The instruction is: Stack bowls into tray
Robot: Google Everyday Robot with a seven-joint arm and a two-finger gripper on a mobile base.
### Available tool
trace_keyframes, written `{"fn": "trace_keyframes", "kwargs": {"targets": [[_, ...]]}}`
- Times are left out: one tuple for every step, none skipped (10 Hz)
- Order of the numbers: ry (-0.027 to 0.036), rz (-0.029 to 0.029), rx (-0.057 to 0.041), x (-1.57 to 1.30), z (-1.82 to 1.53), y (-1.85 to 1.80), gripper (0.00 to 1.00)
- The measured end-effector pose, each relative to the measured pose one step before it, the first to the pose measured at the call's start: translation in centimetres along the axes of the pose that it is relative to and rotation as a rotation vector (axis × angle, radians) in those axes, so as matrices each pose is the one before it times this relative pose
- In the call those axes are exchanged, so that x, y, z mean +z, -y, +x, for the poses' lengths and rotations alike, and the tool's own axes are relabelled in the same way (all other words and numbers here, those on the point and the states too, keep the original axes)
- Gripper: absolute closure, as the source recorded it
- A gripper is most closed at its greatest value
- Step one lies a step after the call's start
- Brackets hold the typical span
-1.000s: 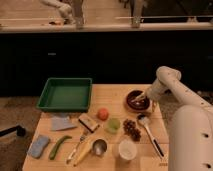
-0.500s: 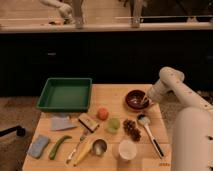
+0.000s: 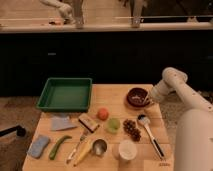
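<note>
Gripping the bowl [image 3: 136,96] by its right rim: gripper [image 3: 148,100] has its jaws pinched together on that edge, with the arm reaching in from the right side of the table [image 3: 111,91]. Bowl sits upright on the table near the back right corner, dark reddish-brown. Tray [image 3: 65,94], green, sits at the back left corner, well apart from the bowl. Mid-table: orange ball [image 3: 102,114], green fruit [image 3: 113,125], grapes [image 3: 132,129] just in front of the bowl. Spoon [image 3: 148,131] lies along the right edge. Metal cup [image 3: 99,147] and white cup [image 3: 126,149] stand near the front edge.
</note>
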Motion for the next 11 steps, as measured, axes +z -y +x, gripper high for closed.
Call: {"fn": "trace_keyframes", "kwargs": {"targets": [[-0.01311, -0.00473, -0.00463, -0.277, -0.169, 0.065, 1.00], [-0.01724, -0.00484, -0.00643, -0.466, -0.264, 0.073, 1.00], [-0.02733, -0.00107, -0.01076, -0.851, -0.269, 0.254, 1.00], [-0.02058, 0.00280, -0.01267, -0.863, -0.349, 0.403, 1.00], [-0.01359, 0.00213, -0.00909, -0.517, -0.240, 0.260, 1.00], [-0.01633, 0.00206, -0.00999, -0.669, -0.236, 0.237, 1.00], [-0.01160, 0.00422, -0.00928, -0.556, -0.221, 0.316, 1.00], [-0.01065, 0.00478, -0.00790, -0.594, -0.166, 0.307, 1.00], [-0.00937, 0.00519, -0.00943, -0.622, -0.247, 0.373, 1.00], [-0.01159, 0.00592, -0.01169, -0.764, -0.270, 0.498, 1.00], [-0.00848, 0.00414, -0.01282, -0.569, -0.312, 0.497, 1.00]]}}
